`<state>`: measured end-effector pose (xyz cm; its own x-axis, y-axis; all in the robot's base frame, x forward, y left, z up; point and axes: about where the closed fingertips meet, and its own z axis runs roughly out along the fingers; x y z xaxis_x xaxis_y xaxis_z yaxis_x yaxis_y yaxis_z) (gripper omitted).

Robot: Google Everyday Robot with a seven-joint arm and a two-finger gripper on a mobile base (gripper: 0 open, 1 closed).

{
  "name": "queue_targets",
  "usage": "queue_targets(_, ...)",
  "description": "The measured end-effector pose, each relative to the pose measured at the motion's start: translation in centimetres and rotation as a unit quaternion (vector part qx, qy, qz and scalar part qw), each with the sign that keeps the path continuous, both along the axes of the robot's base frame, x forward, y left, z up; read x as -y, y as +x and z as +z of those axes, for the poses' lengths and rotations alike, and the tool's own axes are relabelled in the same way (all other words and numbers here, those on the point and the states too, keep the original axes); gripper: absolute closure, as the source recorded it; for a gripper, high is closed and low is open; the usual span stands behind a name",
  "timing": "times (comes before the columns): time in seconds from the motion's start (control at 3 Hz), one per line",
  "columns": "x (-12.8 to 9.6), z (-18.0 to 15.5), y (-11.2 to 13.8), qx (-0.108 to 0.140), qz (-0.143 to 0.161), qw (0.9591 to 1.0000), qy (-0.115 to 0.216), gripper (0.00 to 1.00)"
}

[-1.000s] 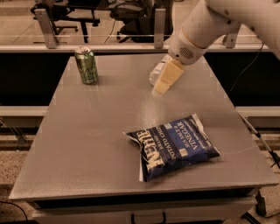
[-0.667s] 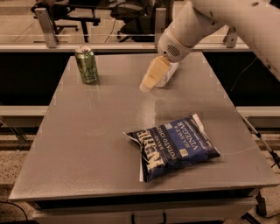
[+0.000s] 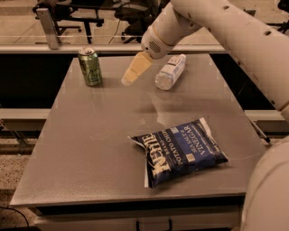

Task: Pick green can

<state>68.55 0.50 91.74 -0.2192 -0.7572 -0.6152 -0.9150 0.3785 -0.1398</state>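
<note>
The green can [image 3: 90, 66] stands upright in the upper left of the frame, on the far left part of the table [image 3: 90, 149], silver top up and pale markings facing the camera; nothing touches it. To its right, near but clearly apart from it, hangs the gripper [image 3: 130, 77], a pale wedge pointing down and to the left above the table's far edge; from this side it shows as one piece, so how far the jaws are parted cannot be told, though nothing is seen in their hold. The white arm [image 3: 216, 22] carrying it comes in from the upper right and fills the right edge of the frame. Just right of the gripper a clear water bottle [image 3: 170, 72] lies on its side, cap towards the upper right; well apart from these, in the lower right of the table, lies a blue chip bag [image 3: 180, 151] (white lettering, slightly crumpled); behind the table, along the top of the frame, stand office chairs [image 3: 90, 13].
</note>
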Motion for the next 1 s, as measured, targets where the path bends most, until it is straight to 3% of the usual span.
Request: queue_targets(1.0,-8.0,-0.6,3.5,-0.005,-0.019,0.9991,0.038,0.00)
